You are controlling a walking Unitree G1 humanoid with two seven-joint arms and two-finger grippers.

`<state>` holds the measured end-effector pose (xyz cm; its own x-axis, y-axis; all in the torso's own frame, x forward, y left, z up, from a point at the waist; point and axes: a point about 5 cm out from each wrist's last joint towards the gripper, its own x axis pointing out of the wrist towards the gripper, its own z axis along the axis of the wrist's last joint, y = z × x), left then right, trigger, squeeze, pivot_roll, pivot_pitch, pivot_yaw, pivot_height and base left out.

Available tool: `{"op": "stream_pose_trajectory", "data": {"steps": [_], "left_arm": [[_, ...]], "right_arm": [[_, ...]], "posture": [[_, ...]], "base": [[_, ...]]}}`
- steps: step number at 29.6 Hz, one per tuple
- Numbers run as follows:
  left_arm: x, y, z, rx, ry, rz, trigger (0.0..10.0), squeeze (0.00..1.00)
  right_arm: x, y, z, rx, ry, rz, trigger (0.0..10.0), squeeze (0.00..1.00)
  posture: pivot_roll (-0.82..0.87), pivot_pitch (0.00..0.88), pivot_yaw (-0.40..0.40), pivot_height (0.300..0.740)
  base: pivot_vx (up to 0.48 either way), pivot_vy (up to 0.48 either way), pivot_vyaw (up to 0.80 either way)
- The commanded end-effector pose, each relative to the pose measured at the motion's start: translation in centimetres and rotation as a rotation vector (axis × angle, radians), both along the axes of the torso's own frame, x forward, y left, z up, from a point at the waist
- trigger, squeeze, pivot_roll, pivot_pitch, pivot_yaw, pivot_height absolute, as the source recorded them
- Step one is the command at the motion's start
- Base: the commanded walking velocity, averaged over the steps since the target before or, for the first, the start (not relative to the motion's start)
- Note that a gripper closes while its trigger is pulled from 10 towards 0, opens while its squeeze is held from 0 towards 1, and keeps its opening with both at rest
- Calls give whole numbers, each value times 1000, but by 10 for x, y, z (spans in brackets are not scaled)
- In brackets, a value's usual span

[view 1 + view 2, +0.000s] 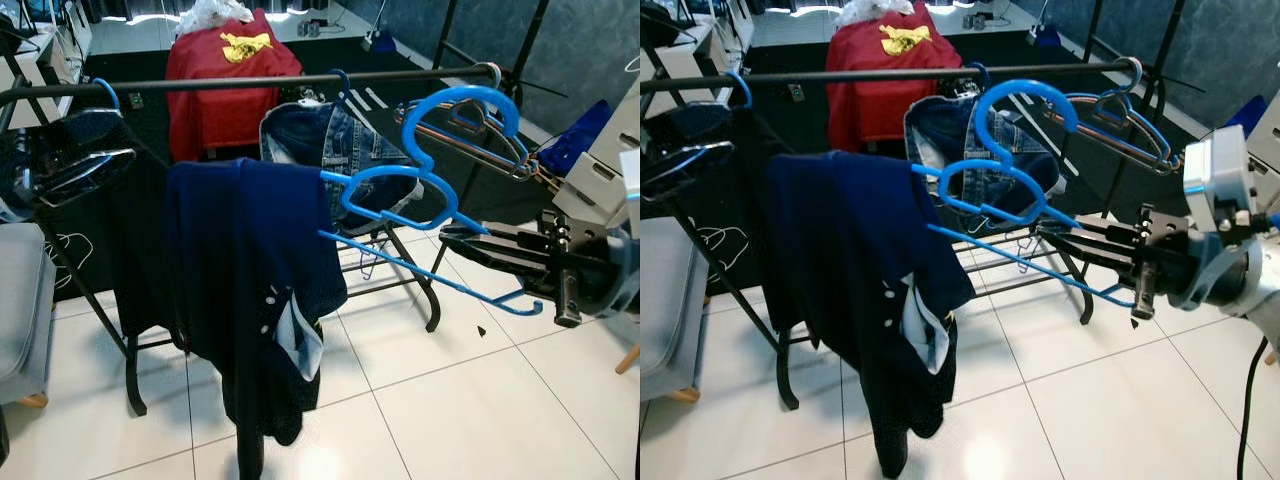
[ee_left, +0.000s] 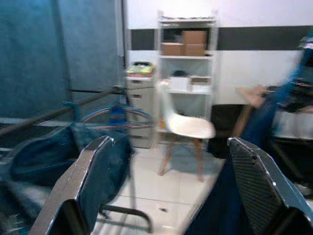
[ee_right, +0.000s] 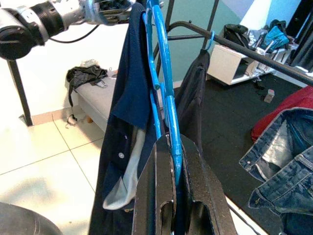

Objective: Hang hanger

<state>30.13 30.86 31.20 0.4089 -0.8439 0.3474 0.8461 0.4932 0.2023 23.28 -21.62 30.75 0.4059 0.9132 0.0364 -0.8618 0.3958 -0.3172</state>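
1. The right gripper (image 1: 1065, 237), two long black fingers on a silver arm, reaches in from the right, its fingers clamped tight on the blue plastic hanger (image 1: 400, 180); in the right wrist view the hanger's blue bars (image 3: 164, 98) run straight out from between the finger pads.
2. That hanger carries a dark navy shirt with small white buttons (image 1: 255, 290), which droops from its left end towards the white tiled floor (image 1: 450, 410). The hanger's hook (image 1: 470, 105) rises in front of the rail and is not over it; the hanger is in mid-air before the rack, borne by the gripper.
3. The left gripper (image 1: 60, 160) is at the left end of the rack, near the rail, beside a black garment (image 1: 140, 250). In the left wrist view its fingers (image 2: 88, 181) stand wide apart with nothing between them.
4. Behind the hanger the black metal rail of the clothes rack (image 1: 250, 82) runs across, bearing a blue denim jacket (image 1: 330, 145) and, further right, a cluster of bare hangers (image 1: 480, 140).
5. A grey cushioned bench (image 1: 20, 300) stands at the left.
6. Beyond the rack, a red cloth with a yellow piece on top (image 1: 230, 70) covers something on the dark mat.
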Motion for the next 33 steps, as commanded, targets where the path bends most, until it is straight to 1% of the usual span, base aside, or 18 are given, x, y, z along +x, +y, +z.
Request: {"op": "stream_pose_trajectory", "data": {"steps": [1, 2, 3, 5, 6, 7, 9, 13, 14, 15, 18, 22, 23, 24, 25, 26, 29, 33], "left_arm": [[-7, 1, 0, 16, 2, -52, 10000, 0], [-7, 1, 0, 16, 2, -52, 10000, 0], [-13, -10, -13, 54, 32, -150, 10000, 0], [-13, -10, -13, 54, 32, -150, 10000, 0], [-18, -22, -26, 69, 62, -230, 10000, 0], [-18, -22, -26, 69, 62, -230, 10000, 0], [-18, -43, -46, 90, 92, -290, 10000, 0], [-14, -53, -53, 109, 99, -277, 10000, 0], [-8, -57, -54, 105, 95, -241, 10000, 0], [-8, -57, -54, 105, 95, -241, 10000, 0], [4, -62, -55, 86, 70, -143, 10000, 0], [8, -63, -55, 70, 72, -109, 10000, 0], [7, -65, -55, 60, 84, -120, 8078, 0], [7, -65, -55, 60, 84, -120, 8078, 0], [4, -66, -55, 59, 90, -141, 3451, 0], [-2, -67, -58, 72, 97, -188, 0, 0], [-7, -68, -60, 93, 101, -223, 0, 0], [-11, -61, -59, 103, 109, -225, 0, 0]], "right_arm": [[-6, 0, 8, 11, -36, 13, 0, 0], [-6, 0, 8, 11, -36, 13, 0, 0], [-6, 0, 9, 15, -38, 15, 0, 0], [-6, 0, 9, 15, -38, 15, 0, 0], [-6, 0, 10, 18, -39, 20, 0, 0], [-6, 0, 10, 18, -39, 20, 0, 0], [-6, 2, 11, 18, -38, 32, 0, 0], [-5, 3, 12, 17, -38, 39, 0, 0], [-5, 3, 13, 17, -39, 41, 0, 0], [-5, 3, 13, 17, -39, 41, 0, 0], [-6, 3, 15, 16, -41, 45, 0, 0], [-6, 3, 15, 15, -40, 43, 0, 0], [-6, 3, 15, 15, -40, 42, 0, 0], [-6, 3, 15, 15, -40, 42, 0, 0], [-5, 3, 15, 15, -40, 42, 0, 0], [-5, 3, 15, 15, -41, 41, 0, 0], [-5, 3, 15, 15, -42, 41, 0, 0], [-5, 2, 16, 15, -44, 37, 0, 0]], "posture": [[-28, 113, 1, 740], [-28, 113, 1, 740], [-27, 115, -2, 740], [-27, 115, -2, 740], [-29, 115, -5, 740], [-29, 115, -5, 740], [-33, 114, -11, 740], [-35, 113, -13, 740], [-35, 112, -12, 740], [-35, 112, -12, 740], [-38, 112, -13, 740], [-39, 113, -14, 740], [-39, 113, -14, 740], [-39, 113, -14, 740], [-39, 113, -14, 740], [-39, 113, -14, 740], [-40, 113, -14, 740], [-38, 111, -13, 740]], "base": [[0, 0, 0], [0, 0, 0], [0, 0, 0], [0, 0, 0], [0, 0, 0], [0, 0, 0], [0, 0, 0], [0, 0, 0], [0, 0, 0], [0, 0, 0], [0, 0, 0], [0, 0, 0], [0, 0, 0], [0, 0, 0], [0, 0, 0], [0, 0, 0], [0, 0, 0], [0, 0, 0]]}}
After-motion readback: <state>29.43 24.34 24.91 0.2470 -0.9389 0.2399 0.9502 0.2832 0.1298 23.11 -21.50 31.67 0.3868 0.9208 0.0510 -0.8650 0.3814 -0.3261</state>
